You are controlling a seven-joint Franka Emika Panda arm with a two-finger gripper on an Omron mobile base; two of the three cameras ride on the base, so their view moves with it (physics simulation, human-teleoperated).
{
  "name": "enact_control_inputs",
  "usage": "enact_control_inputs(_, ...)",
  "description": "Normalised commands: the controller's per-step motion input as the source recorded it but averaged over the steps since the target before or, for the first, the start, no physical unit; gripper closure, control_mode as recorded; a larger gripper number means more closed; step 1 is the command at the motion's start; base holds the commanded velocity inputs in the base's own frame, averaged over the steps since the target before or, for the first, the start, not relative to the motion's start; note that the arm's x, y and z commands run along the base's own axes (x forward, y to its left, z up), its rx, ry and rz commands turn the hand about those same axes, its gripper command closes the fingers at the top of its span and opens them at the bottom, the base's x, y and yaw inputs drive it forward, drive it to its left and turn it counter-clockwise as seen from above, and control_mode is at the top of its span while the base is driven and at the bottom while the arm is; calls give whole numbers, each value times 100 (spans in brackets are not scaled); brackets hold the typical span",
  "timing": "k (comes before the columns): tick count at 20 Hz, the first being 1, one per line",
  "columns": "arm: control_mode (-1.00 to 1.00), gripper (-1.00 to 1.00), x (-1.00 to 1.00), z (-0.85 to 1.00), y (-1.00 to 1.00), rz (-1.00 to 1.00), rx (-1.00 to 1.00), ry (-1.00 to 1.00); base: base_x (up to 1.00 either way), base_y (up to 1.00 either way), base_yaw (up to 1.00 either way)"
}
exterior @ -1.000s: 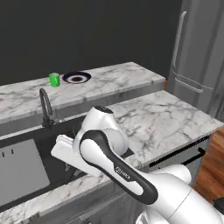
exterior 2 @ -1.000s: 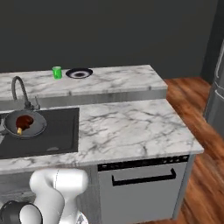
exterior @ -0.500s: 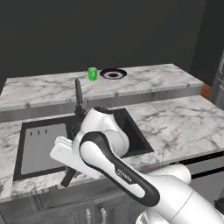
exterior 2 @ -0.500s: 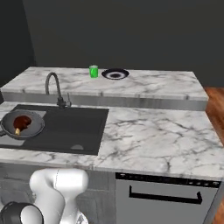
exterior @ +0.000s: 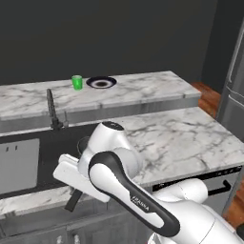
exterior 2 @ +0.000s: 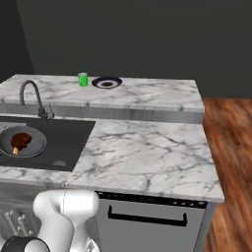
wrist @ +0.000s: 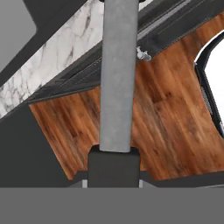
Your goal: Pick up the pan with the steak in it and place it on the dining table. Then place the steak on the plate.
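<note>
You see the gripper (wrist: 113,164) closed tight on the long handle of the pan (exterior 2: 23,142), a small round dark grey pan held over the black sink (exterior 2: 59,140) set into the marble dining table (exterior 2: 147,152). The steak (exterior 2: 20,139), a dark reddish-brown lump with an orange-yellow spot, lies inside the pan. Beyond the sink, the dark plate (exterior 2: 107,82) with its lighter inner ring sits beside a green cup (exterior 2: 82,79).

Broad bare stretch of white-grey veined marble island top (exterior 2: 147,147) right of dark recessed sink (exterior 2: 64,140), curved dark faucet (exterior 2: 33,97) blocking sink's rear, green cup (exterior 2: 82,79) just beside round dark plate (exterior 2: 107,82) on raised back ledge
</note>
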Motion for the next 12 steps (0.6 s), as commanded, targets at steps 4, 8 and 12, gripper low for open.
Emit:
enact_control_inputs(4,100,100,0,0,0,0,0,0,0,-100,0)
enact_control_inputs(8,100,100,0,0,0,0,0,0,0,-100,0)
enact_control_inputs(12,100,100,0,0,0,0,0,0,0,-100,0)
